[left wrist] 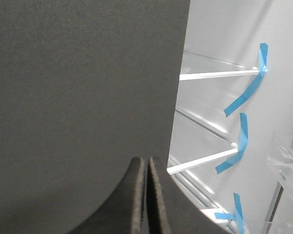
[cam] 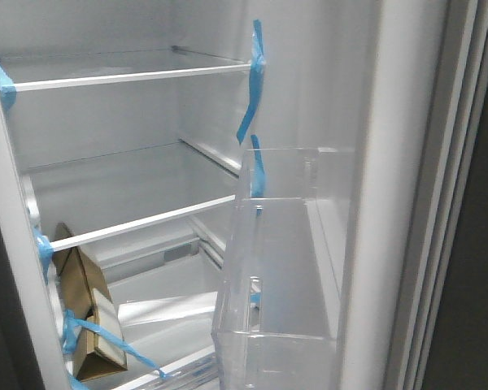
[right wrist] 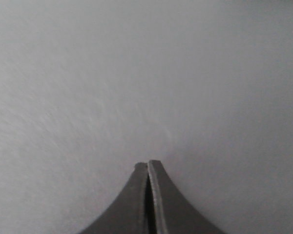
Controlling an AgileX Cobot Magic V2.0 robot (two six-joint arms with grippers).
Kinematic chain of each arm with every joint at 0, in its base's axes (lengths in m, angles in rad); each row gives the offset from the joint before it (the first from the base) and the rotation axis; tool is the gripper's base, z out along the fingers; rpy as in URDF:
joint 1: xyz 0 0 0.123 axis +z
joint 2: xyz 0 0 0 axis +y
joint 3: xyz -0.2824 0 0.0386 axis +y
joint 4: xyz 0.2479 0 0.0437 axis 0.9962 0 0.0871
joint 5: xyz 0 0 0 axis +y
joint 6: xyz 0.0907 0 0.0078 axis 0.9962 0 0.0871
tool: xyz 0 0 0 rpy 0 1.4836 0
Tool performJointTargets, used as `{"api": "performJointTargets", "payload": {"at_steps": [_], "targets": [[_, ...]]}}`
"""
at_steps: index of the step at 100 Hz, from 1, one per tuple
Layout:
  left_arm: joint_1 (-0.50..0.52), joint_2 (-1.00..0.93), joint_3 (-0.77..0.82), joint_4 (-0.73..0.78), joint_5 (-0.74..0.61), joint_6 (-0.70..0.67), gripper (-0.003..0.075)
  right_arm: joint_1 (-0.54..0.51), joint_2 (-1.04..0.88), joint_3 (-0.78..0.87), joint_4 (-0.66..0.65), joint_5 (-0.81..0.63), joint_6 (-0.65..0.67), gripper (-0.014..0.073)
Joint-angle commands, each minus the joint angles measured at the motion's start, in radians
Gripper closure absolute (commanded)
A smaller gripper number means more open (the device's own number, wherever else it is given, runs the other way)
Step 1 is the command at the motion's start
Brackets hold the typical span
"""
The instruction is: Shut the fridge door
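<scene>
The fridge door [cam: 390, 203] stands open at the right of the front view. Its white inside faces the fridge, with a clear plastic bin [cam: 281, 276] on it. Its dark grey outside [cam: 476, 284] shows at the far right edge. My right gripper [right wrist: 148, 165] is shut and empty, its tips right at a flat matte grey surface [right wrist: 136, 73] that fills the right wrist view. My left gripper [left wrist: 147, 161] is shut and empty in front of a plain dark grey panel [left wrist: 83, 97]. Neither gripper shows in the front view.
The fridge interior is open, with white-edged glass shelves [cam: 130, 77] held by blue tape. A brown carton [cam: 85, 317] leans at the lower left, taped in place. The shelves [left wrist: 217, 74] and tape also show in the left wrist view beside the dark panel.
</scene>
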Motion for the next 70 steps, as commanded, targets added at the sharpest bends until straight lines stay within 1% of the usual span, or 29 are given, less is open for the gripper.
{"api": "performJointTargets", "payload": {"at_steps": [1, 25, 38, 57, 70], "targets": [[-0.002, -0.021, 0.040, -0.006, -0.083, -0.002, 0.0740, -0.004, 0.035, -0.067, 0.039, 0.037, -0.011, 0.0665], [-0.002, -0.021, 0.040, -0.006, -0.083, -0.002, 0.0740, 0.002, 0.148, -0.167, 0.040, 0.120, -0.018, 0.0665], [-0.002, -0.021, 0.040, -0.006, -0.083, -0.002, 0.0740, 0.044, 0.228, -0.244, 0.026, 0.135, -0.044, 0.0665], [-0.002, -0.021, 0.040, -0.006, -0.083, -0.002, 0.0740, 0.152, 0.362, -0.406, -0.101, 0.109, -0.044, 0.0665], [-0.002, -0.021, 0.040, -0.006, -0.083, -0.002, 0.0740, 0.257, 0.458, -0.520, -0.262, 0.032, -0.044, 0.0665]]}}
